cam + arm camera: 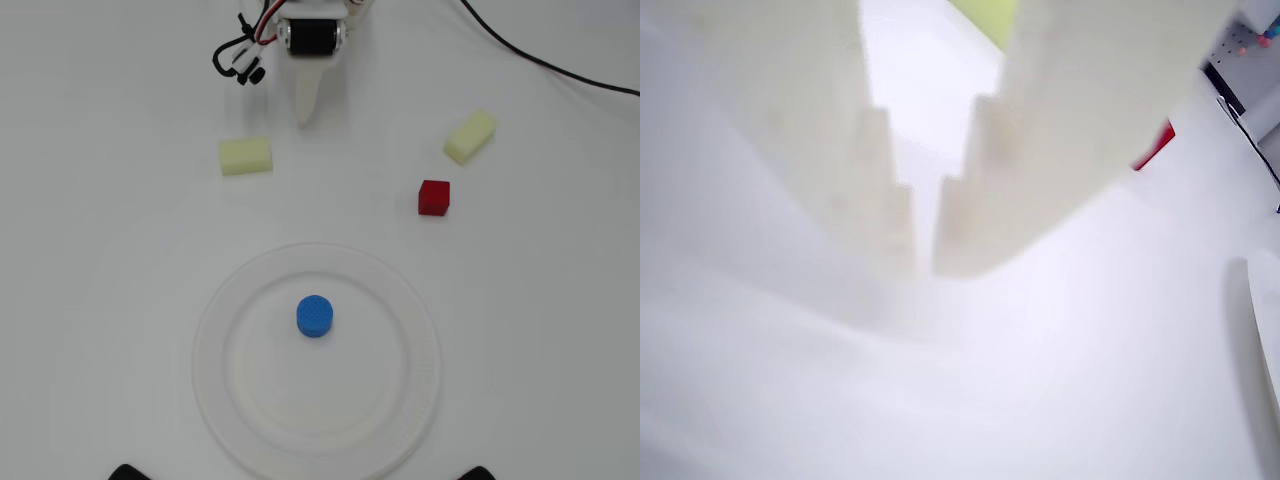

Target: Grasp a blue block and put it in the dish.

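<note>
The blue block, a short cylinder with a textured top, stands upright in the middle of the white ribbed dish in the overhead view. My gripper is at the top of that view, well away from the dish, tips close to the table. In the wrist view its two white fingers meet with only a thin slit between the tips and hold nothing. A sliver of the dish rim shows at the right edge of the wrist view. The blue block is out of the wrist view.
Two pale yellow blocks and a small red cube lie on the white table between the arm and the dish. A black cable runs across the top right. The red cube also shows in the wrist view.
</note>
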Robot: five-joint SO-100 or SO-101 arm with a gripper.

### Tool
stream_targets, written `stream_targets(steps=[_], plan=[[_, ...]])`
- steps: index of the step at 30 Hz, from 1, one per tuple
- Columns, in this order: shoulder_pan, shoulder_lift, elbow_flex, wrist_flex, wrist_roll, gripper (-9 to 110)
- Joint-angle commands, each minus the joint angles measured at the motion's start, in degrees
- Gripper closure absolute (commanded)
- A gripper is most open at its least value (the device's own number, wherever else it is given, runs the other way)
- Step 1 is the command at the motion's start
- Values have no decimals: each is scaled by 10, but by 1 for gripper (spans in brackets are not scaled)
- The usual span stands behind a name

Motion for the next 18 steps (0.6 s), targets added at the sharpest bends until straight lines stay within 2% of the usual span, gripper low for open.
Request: stream_targets(steps=[1,18], plan=[[-5,97,58,33,-5,101],[-4,97,58,33,-3,101]])
